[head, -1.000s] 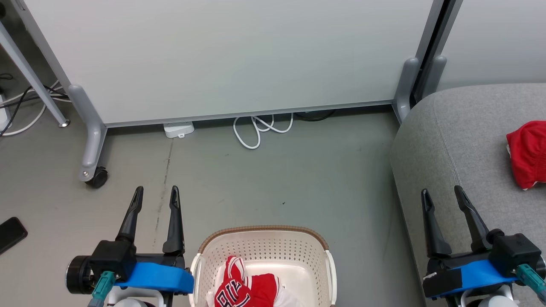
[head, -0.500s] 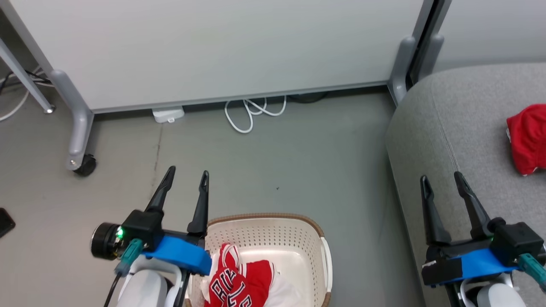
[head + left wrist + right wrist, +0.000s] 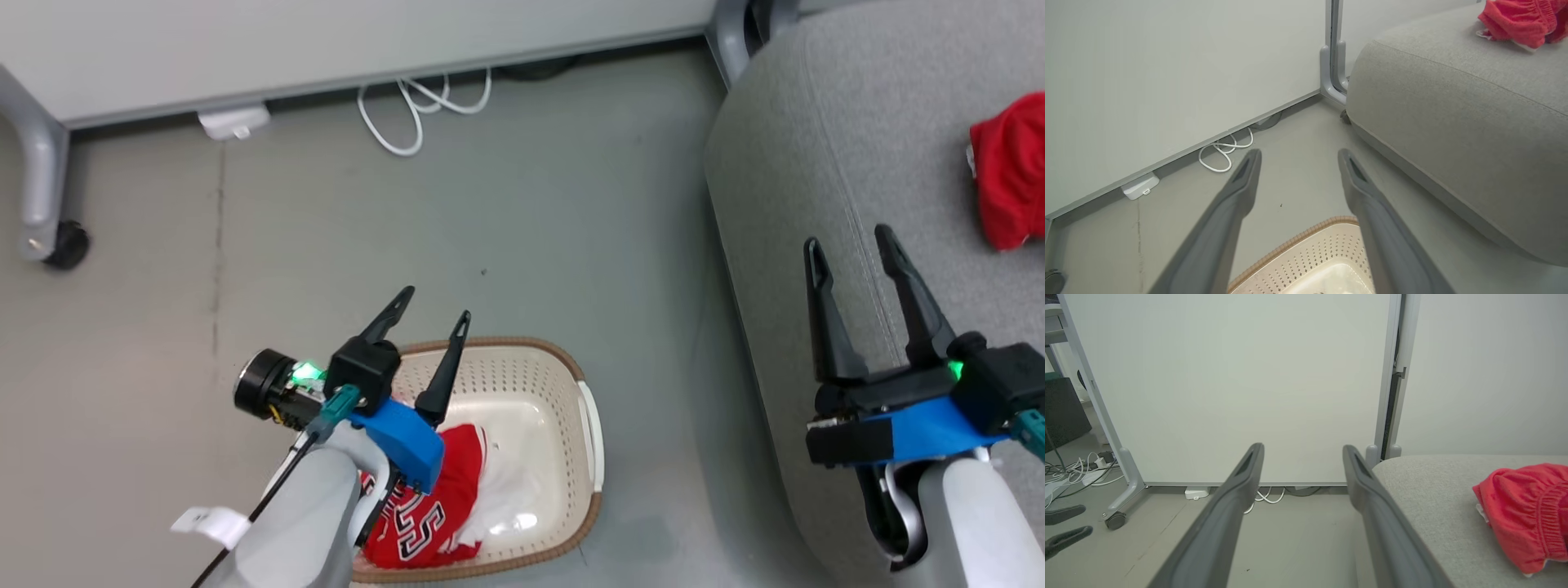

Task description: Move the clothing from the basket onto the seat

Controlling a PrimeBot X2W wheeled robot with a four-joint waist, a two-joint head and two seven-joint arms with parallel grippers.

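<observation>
Left gripper (image 3: pixel 437 302): fingers spread wide, nothing between them. The tips sit over the far-left rim of the basket (image 3: pixel 522 343); height above it cannot be judged.

Basket stands on the floor (image 3: pixel 522 229), near the seat (image 3: pixel 816 122) but apart from it.

Jersey (image 3: pixel 429 510) lies in the basket's left half, partly hidden under the left arm. Lettering only partly readable. A white patch beside it has glare on it; cloth or plastic, cannot tell.

Shorts (image 3: pixel 1008 184) lie bunched on the seat, cut off by the right edge of the head view.

Right gripper (image 3: pixel 847 237): fingers apart, empty, over the seat near its seam. Forearm cut off at the bottom.
</observation>
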